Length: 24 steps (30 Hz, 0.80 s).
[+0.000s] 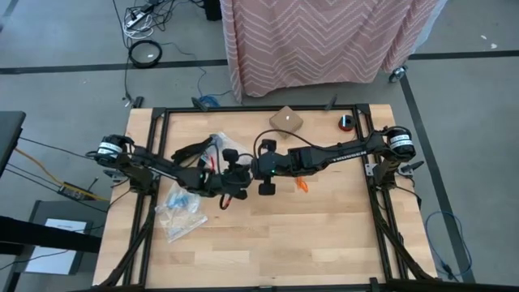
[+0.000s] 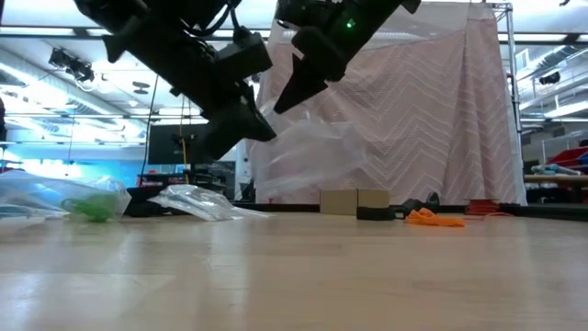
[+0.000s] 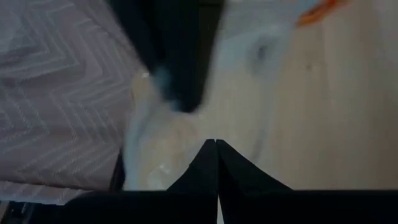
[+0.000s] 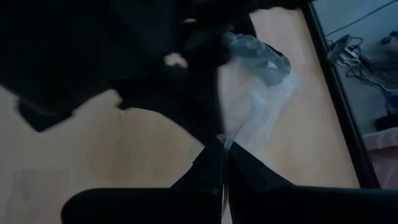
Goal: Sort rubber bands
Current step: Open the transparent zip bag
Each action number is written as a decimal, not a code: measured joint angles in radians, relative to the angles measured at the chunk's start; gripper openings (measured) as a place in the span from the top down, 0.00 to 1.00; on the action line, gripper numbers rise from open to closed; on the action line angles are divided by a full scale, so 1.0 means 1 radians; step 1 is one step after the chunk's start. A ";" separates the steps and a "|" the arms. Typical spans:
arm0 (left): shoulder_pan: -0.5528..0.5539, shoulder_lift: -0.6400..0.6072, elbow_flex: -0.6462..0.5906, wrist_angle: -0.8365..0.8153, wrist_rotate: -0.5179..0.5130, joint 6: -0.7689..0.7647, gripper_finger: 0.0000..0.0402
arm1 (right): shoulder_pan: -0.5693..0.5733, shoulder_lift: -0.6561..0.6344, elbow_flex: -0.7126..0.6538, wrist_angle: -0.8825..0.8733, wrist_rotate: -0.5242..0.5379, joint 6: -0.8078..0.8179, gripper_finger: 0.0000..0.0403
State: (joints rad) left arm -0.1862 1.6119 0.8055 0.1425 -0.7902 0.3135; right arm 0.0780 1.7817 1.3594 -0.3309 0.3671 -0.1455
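Note:
Both grippers meet above the table's middle, each shut on one clear plastic zip bag (image 2: 317, 152) that hangs between them. In the low view my left gripper (image 2: 266, 133) comes in from the left and my right gripper (image 2: 280, 106) from the upper right. From above, my left gripper (image 1: 237, 180) and right gripper (image 1: 253, 172) nearly touch. Loose orange rubber bands (image 1: 302, 185) lie on the wood just right of the grippers, also visible in the low view (image 2: 432, 218). Green rubber bands (image 2: 92, 210) show inside a bag lying at the left. My left gripper pinches an edge of the clear bag (image 3: 202, 134) between its two shut fingers, slanting down from the table's left. The bag spreads away beyond the fingertips, lifted off the table. My right gripper pinches the bag's film (image 4: 239, 134) between its shut fingers, slanting down from the table's right. The bag hangs slack past the fingertips.
More clear bags lie on the left half of the table (image 1: 180, 212), with another one behind the left arm (image 1: 212, 146). A small cardboard box (image 1: 286, 120) and a black-and-red roll (image 1: 346, 122) stand at the far edge. A pink patterned cloth (image 2: 413, 110) hangs beyond the table.

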 joint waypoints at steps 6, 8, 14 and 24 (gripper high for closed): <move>-0.018 0.000 0.000 -0.117 0.061 -0.106 1.00 | -0.008 0.000 0.000 0.006 0.026 0.001 1.00; -0.018 0.000 0.000 -0.145 0.122 -0.156 1.00 | -0.008 0.000 0.000 0.009 0.035 0.001 1.00; -0.024 -0.002 0.005 -0.191 0.294 -0.282 1.00 | -0.007 0.003 0.000 0.006 0.044 0.006 1.00; -0.096 -0.002 0.162 -0.401 0.337 -0.296 1.00 | -0.027 0.003 0.000 -0.003 0.049 0.014 1.00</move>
State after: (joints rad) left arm -0.2820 1.6096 0.9674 -0.2581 -0.4532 0.0174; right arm 0.0505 1.7844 1.3594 -0.3339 0.4158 -0.1320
